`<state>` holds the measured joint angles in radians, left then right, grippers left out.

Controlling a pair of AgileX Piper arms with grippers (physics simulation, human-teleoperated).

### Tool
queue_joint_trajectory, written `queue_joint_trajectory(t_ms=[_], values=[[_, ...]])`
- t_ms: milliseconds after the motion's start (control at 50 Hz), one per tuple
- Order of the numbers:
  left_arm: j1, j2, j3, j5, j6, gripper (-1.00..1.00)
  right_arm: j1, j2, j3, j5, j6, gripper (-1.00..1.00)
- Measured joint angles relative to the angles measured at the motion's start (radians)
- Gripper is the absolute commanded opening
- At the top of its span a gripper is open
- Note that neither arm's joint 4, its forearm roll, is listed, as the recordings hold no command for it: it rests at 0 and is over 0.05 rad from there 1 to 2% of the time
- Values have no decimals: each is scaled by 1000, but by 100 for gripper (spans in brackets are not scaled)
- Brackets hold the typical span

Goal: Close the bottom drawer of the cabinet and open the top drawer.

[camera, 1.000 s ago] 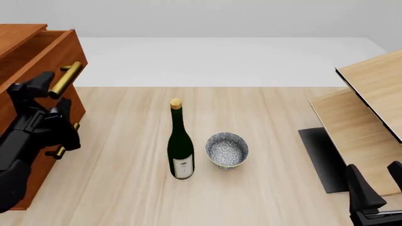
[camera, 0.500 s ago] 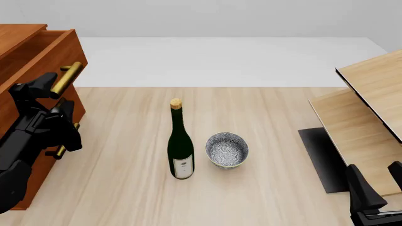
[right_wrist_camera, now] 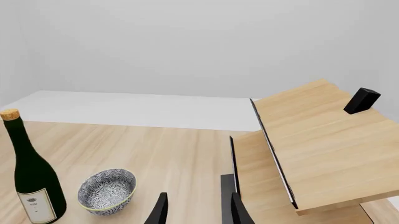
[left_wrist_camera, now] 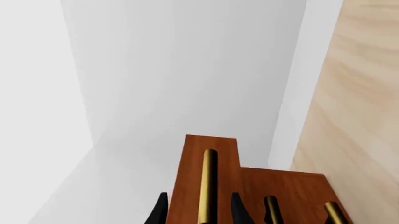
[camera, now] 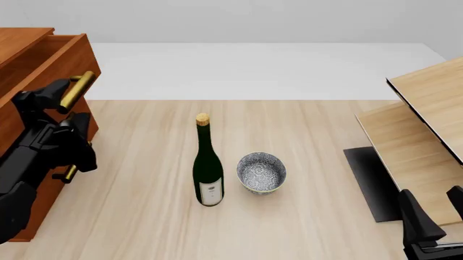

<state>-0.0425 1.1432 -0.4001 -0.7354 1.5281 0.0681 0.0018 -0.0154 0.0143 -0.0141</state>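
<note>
The cabinet (camera: 20, 39) stands at the table's left edge. Its top drawer (camera: 52, 58) sticks out a little past the fronts below, and its brass handle (camera: 77, 89) lies between the fingers of my left gripper (camera: 64, 105). In the left wrist view the handle (left_wrist_camera: 208, 184) runs down the middle of the left gripper (left_wrist_camera: 198, 213), which is open, with a gap on each side. The bottom drawer (camera: 45, 197) looks flush with the middle one; only its handle end (camera: 69, 174) shows past my arm. My right gripper (right_wrist_camera: 196, 210) is open and holds nothing, low at the front right (camera: 432, 211).
A dark green wine bottle (camera: 207, 165) stands mid-table, with a blue patterned bowl (camera: 261, 172) just right of it. Pale slanted wooden panels (camera: 423, 124) and a black mat (camera: 372, 181) take up the right side.
My left gripper has crept slightly up and forward onto the top drawer's handle. The drawer and the right arm have not moved.
</note>
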Motion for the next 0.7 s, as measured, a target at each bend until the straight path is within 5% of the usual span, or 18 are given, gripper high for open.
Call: queue_joint_trajectory(t_ms=[700], values=[[-88,-100,-53,167,-93,100,-3,-1,0,-1,2,100]])
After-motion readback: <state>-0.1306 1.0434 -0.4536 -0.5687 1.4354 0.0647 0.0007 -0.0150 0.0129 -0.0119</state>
